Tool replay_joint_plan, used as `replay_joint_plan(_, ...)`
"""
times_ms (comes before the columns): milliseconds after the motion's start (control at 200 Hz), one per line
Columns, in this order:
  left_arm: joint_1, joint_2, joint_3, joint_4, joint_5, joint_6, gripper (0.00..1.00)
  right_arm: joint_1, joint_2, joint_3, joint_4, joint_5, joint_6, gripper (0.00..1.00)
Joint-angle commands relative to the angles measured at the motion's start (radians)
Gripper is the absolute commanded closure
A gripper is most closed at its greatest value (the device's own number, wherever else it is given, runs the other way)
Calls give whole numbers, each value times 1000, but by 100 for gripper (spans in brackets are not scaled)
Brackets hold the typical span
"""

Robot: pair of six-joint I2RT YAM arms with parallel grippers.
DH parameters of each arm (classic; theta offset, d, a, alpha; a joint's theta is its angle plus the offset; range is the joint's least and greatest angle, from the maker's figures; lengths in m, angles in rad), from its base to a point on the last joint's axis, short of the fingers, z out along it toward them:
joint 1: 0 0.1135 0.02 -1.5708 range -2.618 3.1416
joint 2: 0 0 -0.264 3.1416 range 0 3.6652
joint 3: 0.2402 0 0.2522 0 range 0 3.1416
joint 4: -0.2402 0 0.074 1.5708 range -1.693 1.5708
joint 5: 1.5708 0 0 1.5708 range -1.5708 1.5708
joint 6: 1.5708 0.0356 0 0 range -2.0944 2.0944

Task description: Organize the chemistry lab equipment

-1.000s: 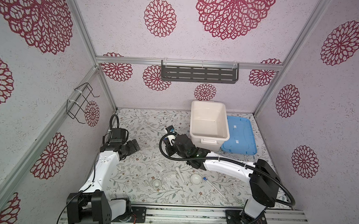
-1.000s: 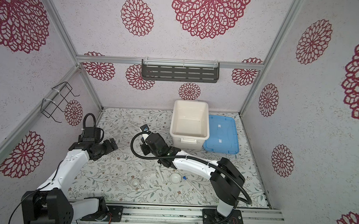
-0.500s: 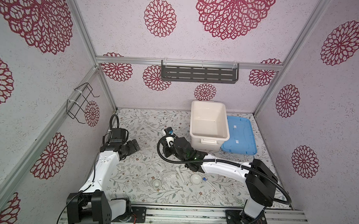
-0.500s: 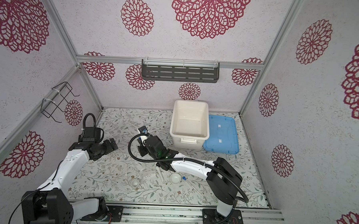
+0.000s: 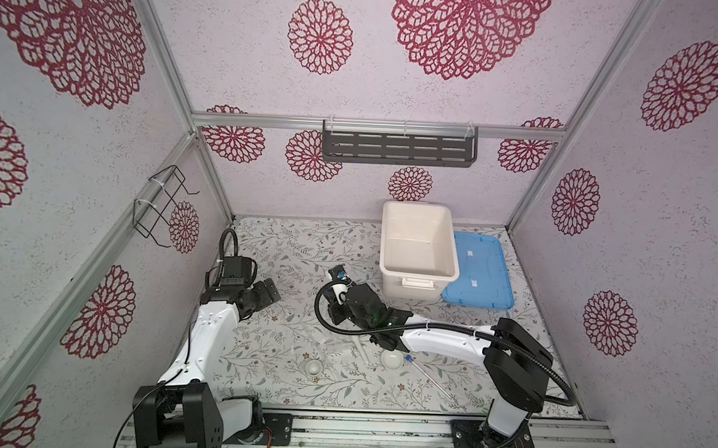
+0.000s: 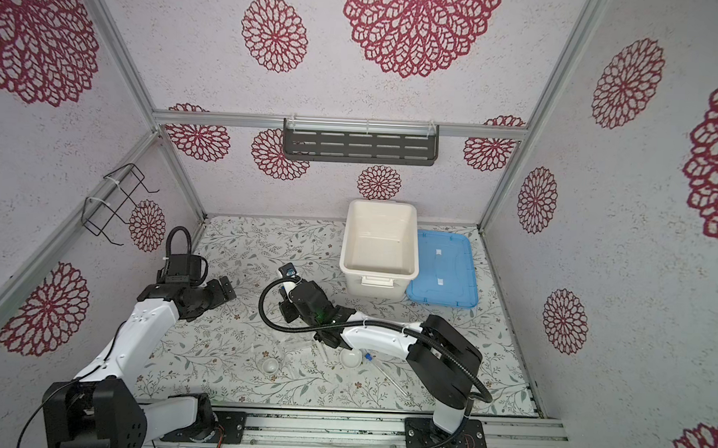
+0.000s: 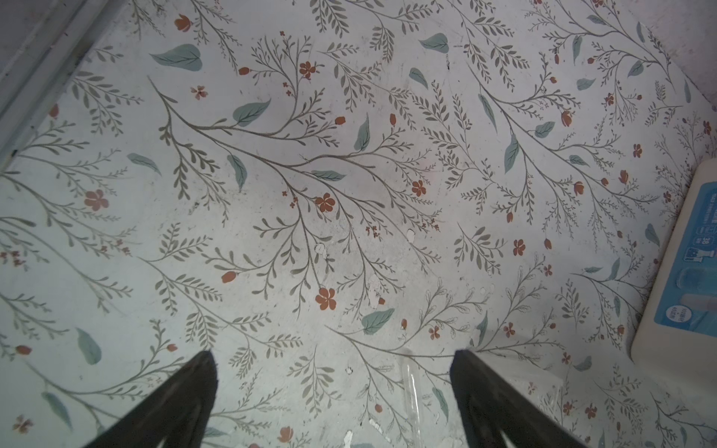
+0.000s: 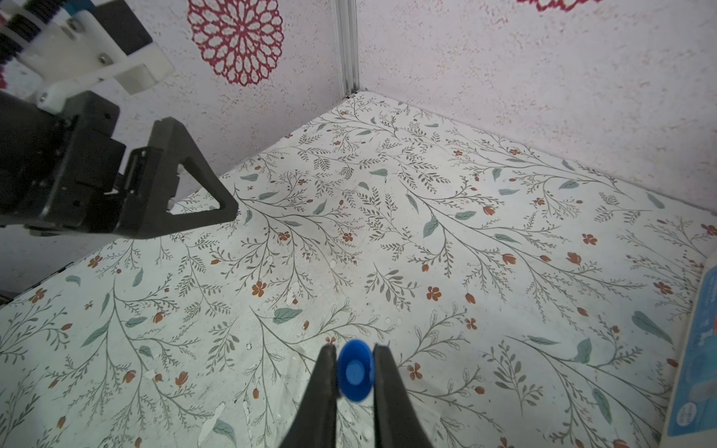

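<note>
Floral-print tabletop (image 5: 289, 247). The right jaws, nearly closed, pinch a tube (image 8: 355, 374) at its round blue cap above the tabletop's middle, arm stretched low across. Near the front edge lie a glossy white bowl (image 5: 392, 359), small dish (image 5: 313, 368) and second clear tube (image 5: 427, 375). Left jaws gape wide, empty, near the left edge.

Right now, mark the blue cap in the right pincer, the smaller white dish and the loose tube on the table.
blue cap (image 8: 355, 372): right wrist view, centre of its top.
smaller white dish (image 5: 313, 368): in a top view, its hollow.
loose tube (image 5: 429, 378): in a top view, middle of clear body.
</note>
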Motion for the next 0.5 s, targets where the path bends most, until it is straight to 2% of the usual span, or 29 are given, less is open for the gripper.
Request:
replay_joint_plan(0,-5,-13,5,1,-15,-4,3,20,8,18,28,31,-39,85)
replay_joint_plan(295,-5,-14,5,1,-14,-2,3,32,33,32,-3,38,-57,83)
replay_joint_plan(495,-5,-16,6,3,-14,0,3,35,30,30,-13,41,-62,73)
